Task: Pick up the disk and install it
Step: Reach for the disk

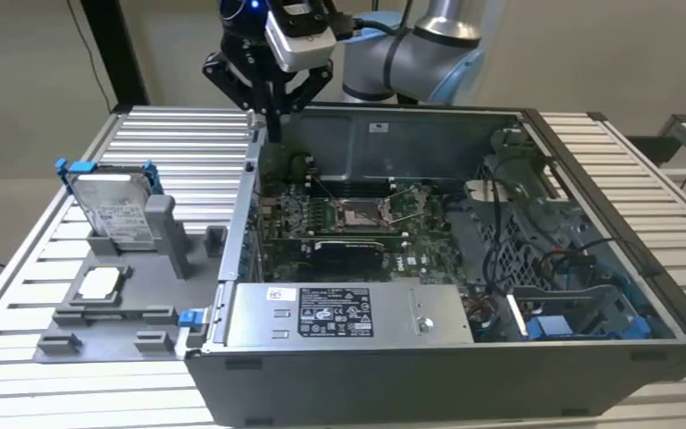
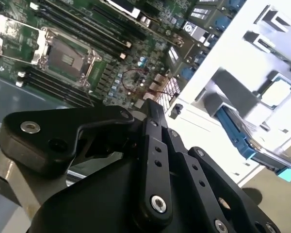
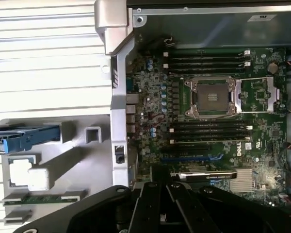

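the disk (image 1: 114, 204) stands on edge in the grey tray (image 1: 140, 308).

Exterior view looks down, fairly far; both wrist views, seemingly close above, share motherboard (image 3: 208, 121).

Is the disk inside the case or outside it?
Outside. The disk stands on edge in the grey holder, toward the exterior view's left of the case.

I'm counting one disk (image 1: 111, 204), one small chip (image 1: 100, 282) and one grey tray (image 1: 140, 302). I'm also seeing one open computer case (image 1: 439, 380), one motherboard (image 1: 421, 222), one processor socket (image 1: 359, 212), one labelled grey box (image 1: 331, 315) and one gripper (image 1: 274, 125).
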Robot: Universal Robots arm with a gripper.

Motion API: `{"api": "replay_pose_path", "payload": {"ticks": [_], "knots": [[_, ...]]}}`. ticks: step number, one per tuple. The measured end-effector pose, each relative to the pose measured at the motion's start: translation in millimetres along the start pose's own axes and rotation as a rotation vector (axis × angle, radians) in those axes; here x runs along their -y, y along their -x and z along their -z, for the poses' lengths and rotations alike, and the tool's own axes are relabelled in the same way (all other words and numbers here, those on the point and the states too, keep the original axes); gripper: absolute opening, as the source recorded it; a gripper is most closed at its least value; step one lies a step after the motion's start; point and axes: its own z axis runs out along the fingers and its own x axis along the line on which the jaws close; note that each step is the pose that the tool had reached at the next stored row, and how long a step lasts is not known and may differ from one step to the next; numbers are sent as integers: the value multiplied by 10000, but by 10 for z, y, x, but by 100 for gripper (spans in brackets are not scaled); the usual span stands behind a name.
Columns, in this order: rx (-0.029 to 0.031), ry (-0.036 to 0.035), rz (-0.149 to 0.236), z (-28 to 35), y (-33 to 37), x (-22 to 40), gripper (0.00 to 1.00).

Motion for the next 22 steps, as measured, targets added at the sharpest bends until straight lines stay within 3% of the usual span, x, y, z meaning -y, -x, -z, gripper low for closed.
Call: {"api": "replay_pose_path", "payload": {"ticks": [6,12,22], "knots": [[-1,-1,-1,3,-228,-42,0],[-1,-1,-1,4,-471,-125,0],[-1,0,5,11,-861,-119,0]]}}
